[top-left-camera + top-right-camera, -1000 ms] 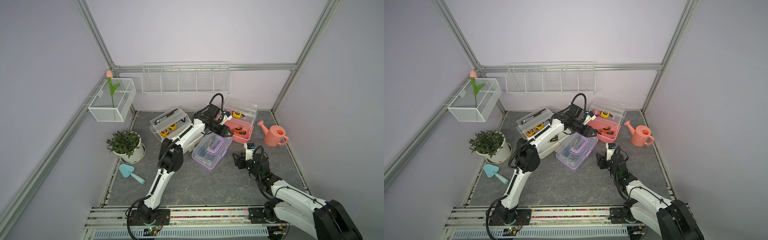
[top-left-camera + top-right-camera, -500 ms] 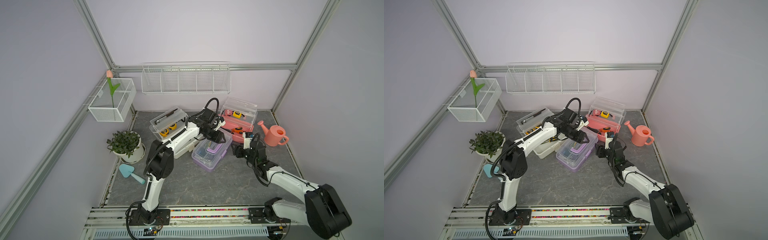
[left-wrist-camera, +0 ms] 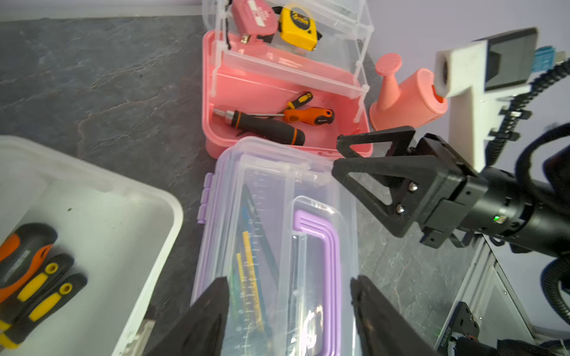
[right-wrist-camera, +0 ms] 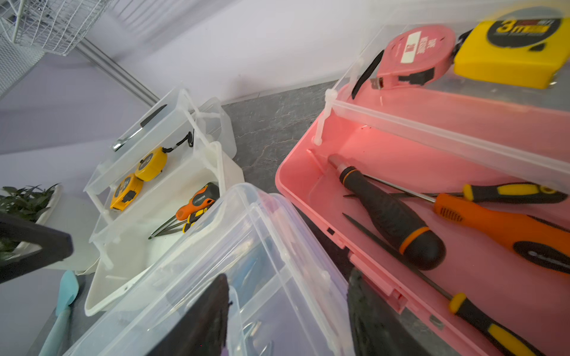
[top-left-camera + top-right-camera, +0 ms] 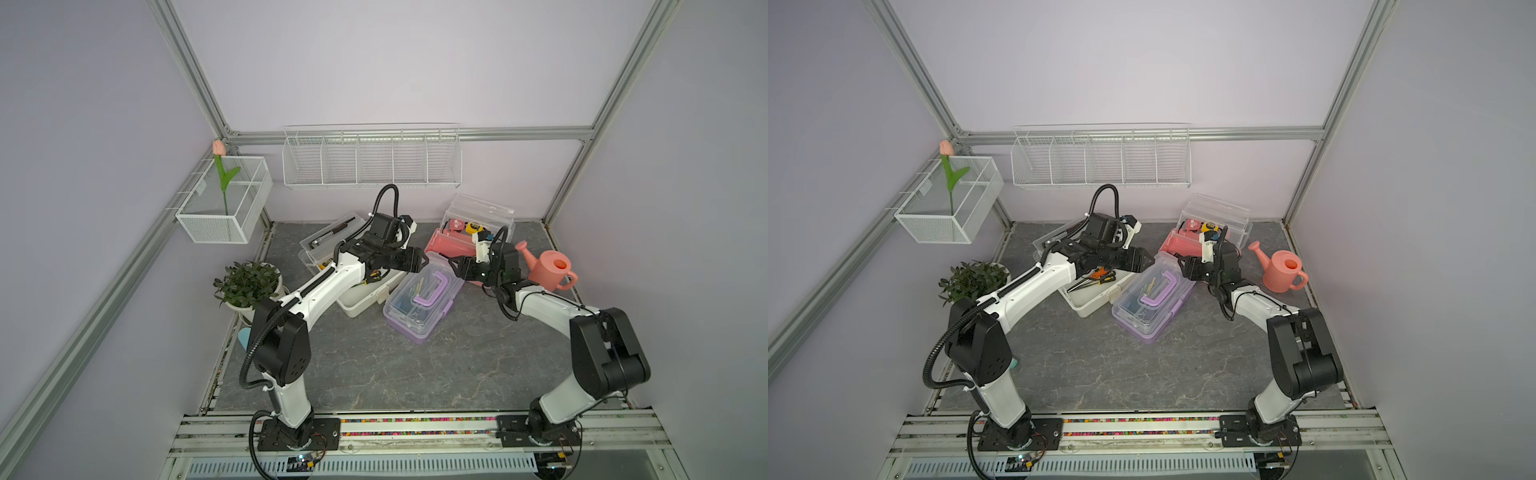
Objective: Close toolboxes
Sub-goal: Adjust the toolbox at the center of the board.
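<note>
Purple box (image 5: pixel 419 305) sits mid-worktop (image 5: pixel 374 365). Lid is down and handle flat; I cannot tell whether the latch is snapped.
White box (image 5: pixel 358 300) is just left of purple box, lid up, tray raised, tools showing.
Pink box (image 5: pixel 448 245) is just behind purple box and also wide open.
Judgement: one of three looks closed, two remain.

Left hand (image 5: pixel 421 262) hovers over purple box's far end, jaws apart, holding nothing.
Right hand (image 3: pixel 336 155) is at purple box's far right corner, jaws apart and empty. Contact with the lid is unclear.

Against a second ago:
- Right arm has swung in from the bare worktop right of purple box to that far corner.
- Left hand has drawn back a little toward purple box, and its jaws have widened.
- The boxes seem unmoved.
</note>
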`<state>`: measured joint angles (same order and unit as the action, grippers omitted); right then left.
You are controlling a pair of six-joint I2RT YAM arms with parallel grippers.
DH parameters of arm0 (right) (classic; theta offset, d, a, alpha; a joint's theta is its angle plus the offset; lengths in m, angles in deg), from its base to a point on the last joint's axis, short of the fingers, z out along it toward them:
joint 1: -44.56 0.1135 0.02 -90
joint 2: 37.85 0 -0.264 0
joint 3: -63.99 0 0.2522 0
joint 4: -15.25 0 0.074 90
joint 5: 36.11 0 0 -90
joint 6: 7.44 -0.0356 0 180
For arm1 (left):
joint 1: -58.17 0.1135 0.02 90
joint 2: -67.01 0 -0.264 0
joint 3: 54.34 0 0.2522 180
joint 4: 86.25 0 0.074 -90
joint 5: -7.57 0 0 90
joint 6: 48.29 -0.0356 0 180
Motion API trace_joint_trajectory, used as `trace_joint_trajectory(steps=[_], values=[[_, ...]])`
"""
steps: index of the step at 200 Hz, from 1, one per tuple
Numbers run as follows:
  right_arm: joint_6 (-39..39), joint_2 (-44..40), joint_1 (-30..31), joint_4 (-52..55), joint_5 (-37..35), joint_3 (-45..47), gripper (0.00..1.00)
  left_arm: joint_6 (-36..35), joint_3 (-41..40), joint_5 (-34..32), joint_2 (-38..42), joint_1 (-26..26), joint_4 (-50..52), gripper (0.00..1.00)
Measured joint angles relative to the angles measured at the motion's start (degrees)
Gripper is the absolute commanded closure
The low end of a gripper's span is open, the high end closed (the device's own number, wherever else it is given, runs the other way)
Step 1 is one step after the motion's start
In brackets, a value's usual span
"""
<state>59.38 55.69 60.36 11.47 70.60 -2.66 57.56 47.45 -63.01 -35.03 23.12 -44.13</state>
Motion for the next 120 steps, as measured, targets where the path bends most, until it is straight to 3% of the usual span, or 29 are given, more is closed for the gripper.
trace_joint_trajectory(steps=[31, 66, 120], values=[[0.31, 2.51, -0.42, 1.46, 2.89, -2.43, 0.48, 0.39, -3.8, -1.53, 1.31, 0.85, -1.03, 0.33], [0.5, 4.0, 0.52, 2.67, 5.64, -3.82, 0.47, 1.05, -8.28, -3.06, 4.9, 1.31, -4.11, 0.33], [-0.98, 0.07, 8.41, 1.77, 5.11, 1.97, 0.45, 2.56, -11.45, -4.5, 8.72, 3.93, -7.54, 0.33]])
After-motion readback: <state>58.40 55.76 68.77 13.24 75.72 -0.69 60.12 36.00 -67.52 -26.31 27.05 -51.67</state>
